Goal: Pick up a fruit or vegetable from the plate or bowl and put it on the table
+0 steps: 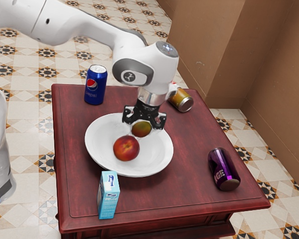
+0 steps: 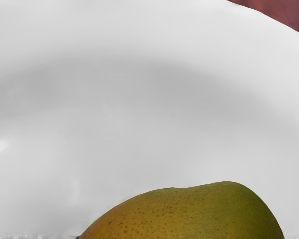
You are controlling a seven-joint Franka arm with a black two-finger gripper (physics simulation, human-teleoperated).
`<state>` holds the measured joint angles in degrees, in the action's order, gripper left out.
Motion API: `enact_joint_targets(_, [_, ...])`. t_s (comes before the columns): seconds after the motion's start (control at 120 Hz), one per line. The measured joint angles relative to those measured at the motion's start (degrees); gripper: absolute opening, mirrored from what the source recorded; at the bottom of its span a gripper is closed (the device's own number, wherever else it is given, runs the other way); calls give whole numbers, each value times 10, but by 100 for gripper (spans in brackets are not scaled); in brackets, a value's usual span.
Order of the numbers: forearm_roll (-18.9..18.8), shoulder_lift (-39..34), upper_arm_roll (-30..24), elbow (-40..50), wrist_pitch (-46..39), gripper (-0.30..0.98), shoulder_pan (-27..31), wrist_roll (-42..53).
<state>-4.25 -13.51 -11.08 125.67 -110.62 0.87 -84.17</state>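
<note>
A mango (image 1: 141,129) at the white bowl (image 1: 98,142) is cut off in my wrist view; whether my fingers (image 1: 162,121) grip it, I cannot tell.

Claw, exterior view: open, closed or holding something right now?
Claw: cannot be told whether open or closed; it is right at the mango, over the white bowl.
</note>
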Motion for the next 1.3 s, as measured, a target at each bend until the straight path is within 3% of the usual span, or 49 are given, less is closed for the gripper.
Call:
enact_joint_targets(0.175, [-19,29,2,-77,2,28,1,-4])
enact_joint_targets(0.358, [-36,136,51,-213,4,27,1,0])
enact_joint_targets(0.608, [-43,256,60,-359,19,27,3,25])
enact_joint_targets(0.683, [-38,267,67,-364,20,43,2,32])
enact_joint_targets(0.792, [-31,271,71,-366,19,56,2,42])
enact_joint_targets(0.975, [-29,269,72,-366,19,65,2,53])
enact_joint_targets(1.033, [-49,265,71,-366,24,66,2,56])
enact_joint_targets(1.125, [-78,251,45,-364,44,67,1,69])
enact_joint_targets(1.3, [-97,237,-120,-366,79,68,-9,118])
